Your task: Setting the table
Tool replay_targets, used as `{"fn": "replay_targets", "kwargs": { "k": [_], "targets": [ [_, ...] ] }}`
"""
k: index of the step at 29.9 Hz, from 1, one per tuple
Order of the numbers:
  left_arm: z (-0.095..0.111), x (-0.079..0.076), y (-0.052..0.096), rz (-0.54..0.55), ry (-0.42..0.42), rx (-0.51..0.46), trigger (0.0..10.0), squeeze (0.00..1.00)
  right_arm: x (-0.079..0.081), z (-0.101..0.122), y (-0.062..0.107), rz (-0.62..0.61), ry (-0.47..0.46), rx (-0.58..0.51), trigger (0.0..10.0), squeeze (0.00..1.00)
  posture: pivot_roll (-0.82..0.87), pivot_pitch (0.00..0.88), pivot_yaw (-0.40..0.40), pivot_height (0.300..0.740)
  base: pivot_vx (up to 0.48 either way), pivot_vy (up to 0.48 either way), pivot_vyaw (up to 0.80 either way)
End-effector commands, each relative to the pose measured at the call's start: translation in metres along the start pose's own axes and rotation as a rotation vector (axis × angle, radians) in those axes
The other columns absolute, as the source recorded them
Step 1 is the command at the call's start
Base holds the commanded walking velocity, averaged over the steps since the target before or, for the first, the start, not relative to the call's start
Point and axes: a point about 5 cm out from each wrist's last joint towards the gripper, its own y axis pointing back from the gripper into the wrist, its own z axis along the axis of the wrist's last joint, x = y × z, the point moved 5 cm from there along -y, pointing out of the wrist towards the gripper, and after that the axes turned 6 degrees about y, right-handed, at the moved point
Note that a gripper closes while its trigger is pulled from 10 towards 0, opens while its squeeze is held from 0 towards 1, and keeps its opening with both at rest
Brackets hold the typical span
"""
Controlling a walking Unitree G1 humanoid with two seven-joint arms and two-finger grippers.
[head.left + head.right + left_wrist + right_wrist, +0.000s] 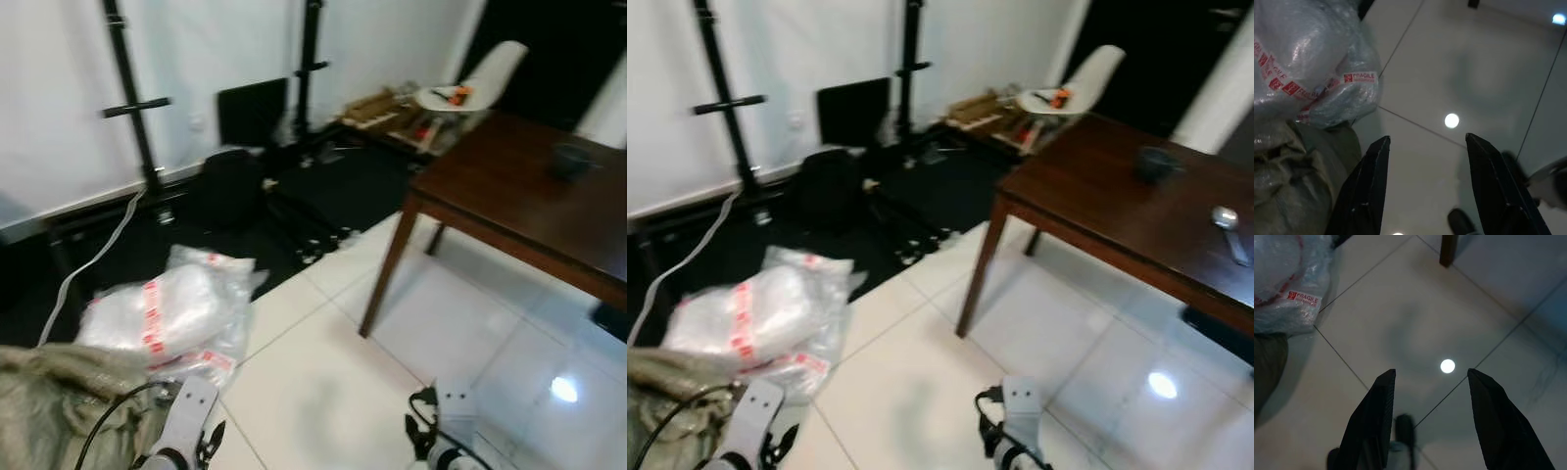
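Note:
A dark wooden table [1087, 201] stands to the right on white tiles. On it sit a dark bowl [1157, 163] and a metal spoon [1227, 223] near the right edge. Both silver arms hang low at the bottom of the eye views, the left arm [188, 421] beside the sacks and the right arm [446, 416] over bare tile. My left gripper [1427, 141] is open above the floor with nothing between its fingers. My right gripper [1431, 374] is also open and empty, pointing down at the tiles short of a table leg [1448, 249].
A bubble-wrap bundle [171, 313] with red FRAGILE tape and a burlap sack [49, 401] lie at the left. Black stands [132, 98], a black case [230, 186] and cables crowd the back wall. A white chair [490, 73] and cardboard clutter [382, 110] sit behind the table.

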Motion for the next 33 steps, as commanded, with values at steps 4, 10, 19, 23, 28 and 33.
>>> {"fn": "replay_targets", "kwargs": {
  "k": [4,10,19,23,28,33],
  "targets": [
    [-0.002,-0.003,0.000,-0.007,0.001,0.008,10.0,0.00,-0.006,-0.005,0.002,-0.013,0.006,0.017,10.0,0.00,-0.02,0.000,0.055,0.740,0.000,0.000,-0.80],
    [-0.002,-0.002,-0.001,-0.003,0.001,0.006,10.0,0.00,-0.005,-0.005,0.001,-0.012,0.009,0.016,10.0,0.00,-0.02,0.000,0.053,0.740,0.000,0.000,-0.80],
    [0.015,0.007,-0.003,0.032,0.003,-0.046,10.0,0.00,-0.009,0.004,0.001,-0.027,0.039,-0.021,10.0,0.00,-0.03,0.000,0.055,0.740,0.000,0.000,-0.80],
    [0.053,0.015,-0.005,0.059,0.012,-0.163,10.0,0.00,-0.017,0.033,0.000,-0.055,0.048,-0.127,10.0,0.00,-0.03,0.000,0.060,0.740,0.000,0.000,-0.80],
    [0.140,0.017,0.002,0.086,0.006,-0.421,10.0,0.00,-0.038,0.111,0.008,-0.135,0.022,-0.379,10.0,0.00,-0.04,0.000,0.067,0.740,0.000,0.000,-0.80],
    [0.208,0.015,0.016,0.137,0.031,-0.626,10.0,0.00,-0.046,0.195,0.031,-0.151,-0.027,-0.647,10.0,0.00,-0.04,0.000,0.067,0.740,0.000,0.000,-0.80]
  ]
}}
